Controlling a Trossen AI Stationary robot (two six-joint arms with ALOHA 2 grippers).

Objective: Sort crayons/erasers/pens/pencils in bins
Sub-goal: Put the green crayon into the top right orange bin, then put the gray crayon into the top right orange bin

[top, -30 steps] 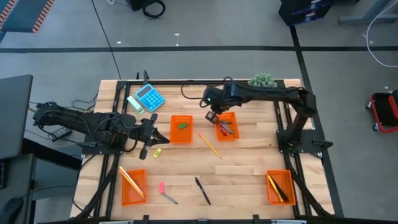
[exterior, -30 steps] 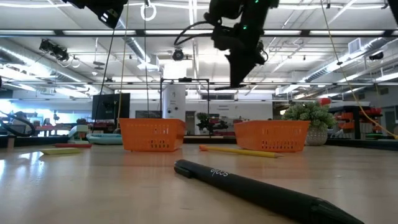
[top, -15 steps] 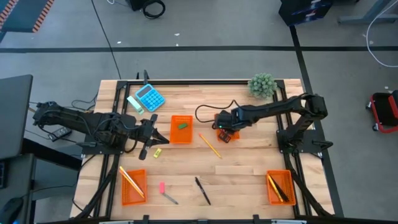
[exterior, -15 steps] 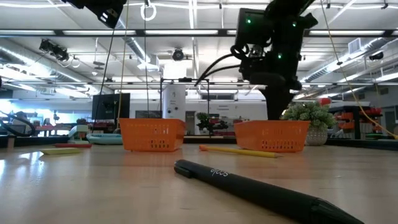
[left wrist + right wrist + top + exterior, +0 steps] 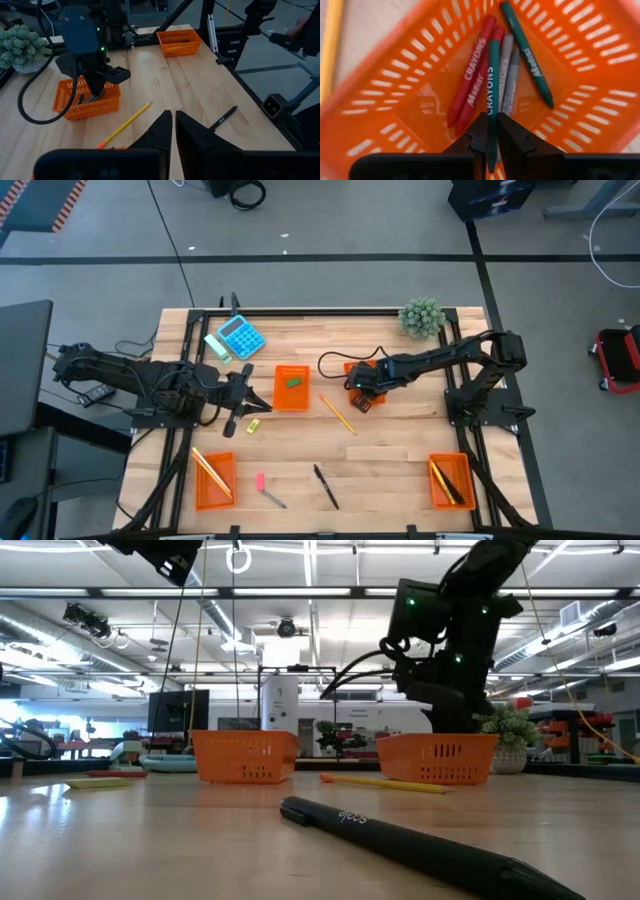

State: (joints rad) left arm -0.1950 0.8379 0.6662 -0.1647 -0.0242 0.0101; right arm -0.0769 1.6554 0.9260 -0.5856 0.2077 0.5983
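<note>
My right gripper [image 5: 362,392] is down inside the far right orange bin [image 5: 374,367], shut on a green crayon [image 5: 492,85]. Under it in that bin [image 5: 385,95] lie red crayons [image 5: 470,75], a grey crayon [image 5: 506,70] and another green crayon [image 5: 527,55]. My left gripper [image 5: 250,395] hangs shut above the table's left side, touching nothing. Another bin [image 5: 291,387] holds a green eraser. A yellow pencil [image 5: 337,413], a black pen [image 5: 325,486], a pink eraser [image 5: 260,480] and a yellow eraser [image 5: 253,424] lie loose on the table. My right gripper pinches the green crayon between its two fingers at the end below its label [image 5: 492,125]. The fingers come steeply from above into the bin. The crayon runs out past the fingertips over the other crayons; whether it rests on them I cannot tell.
A bin with pencils [image 5: 214,480] stands near left, and a bin with pens [image 5: 449,480] near right. A blue calculator [image 5: 241,336] lies far left and a small plant [image 5: 421,315] stands far right. A grey stick [image 5: 272,499] lies by the pink eraser.
My right gripper has come down from high above the far right bin, a little toward the table's near and right edges, until its fingers are low inside the bin. It has stayed shut throughout.
</note>
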